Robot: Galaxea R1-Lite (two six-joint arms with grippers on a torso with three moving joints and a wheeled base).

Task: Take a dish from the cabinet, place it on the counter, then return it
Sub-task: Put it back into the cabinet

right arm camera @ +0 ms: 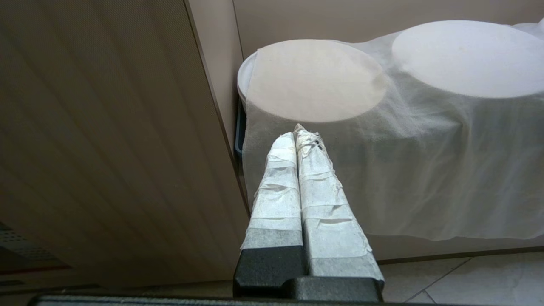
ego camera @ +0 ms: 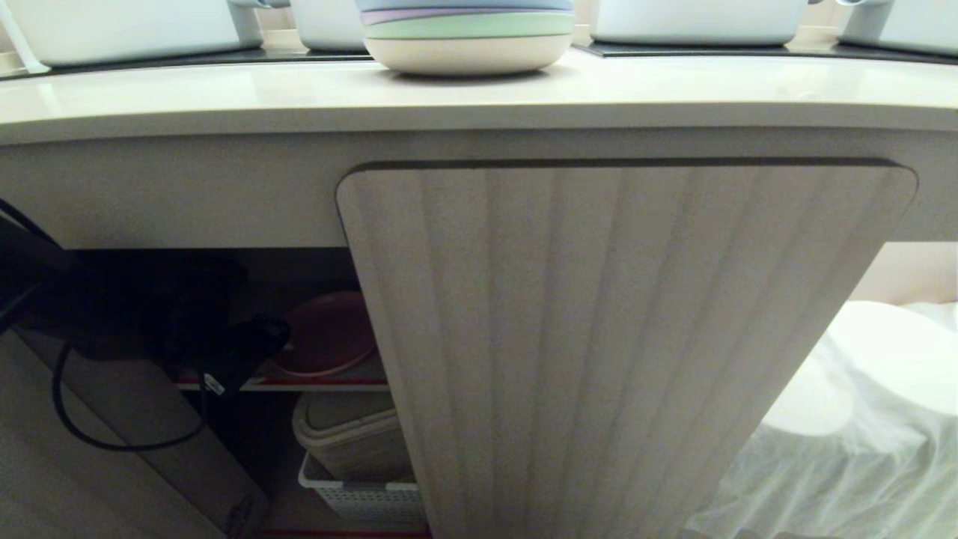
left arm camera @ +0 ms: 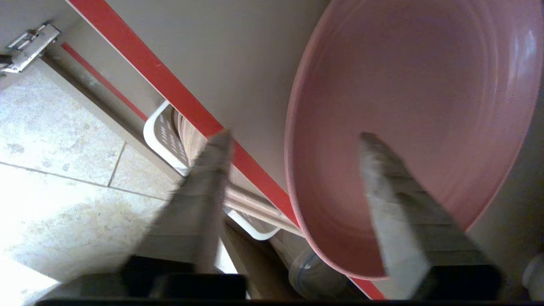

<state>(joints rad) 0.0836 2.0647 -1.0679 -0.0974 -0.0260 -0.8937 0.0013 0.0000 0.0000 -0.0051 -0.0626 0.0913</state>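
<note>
Dish (left arm camera: 408, 106), the single pink plate, lay flat on the grey, red-edged inner shelf (left arm camera: 238, 55) of the cabinet (ego camera: 621, 337), in the open bay to the left of the closed ribbed door. It looked stiff and light, probably smooth enough to slide in a loose pinch and liable to chip if knocked, so the low rim on its near side seemed the best place to take hold. Around that rim stood the left gripper (left arm camera: 293, 140), its taped fingers (left arm camera: 382, 170) spread well apart: one over the plate's inner face, the other outside the rim near the shelf's red edge, clamping nothing. Below the shelf sat a white perforated basket (ego camera: 359, 498). Farther right, the right gripper (right arm camera: 299, 134) hung idle with fingers pressed together, near the cloth-draped white discs (right arm camera: 314, 80). Above, a stack of pastel plates (ego camera: 468, 34) rested on the counter (ego camera: 224, 93).
</note>
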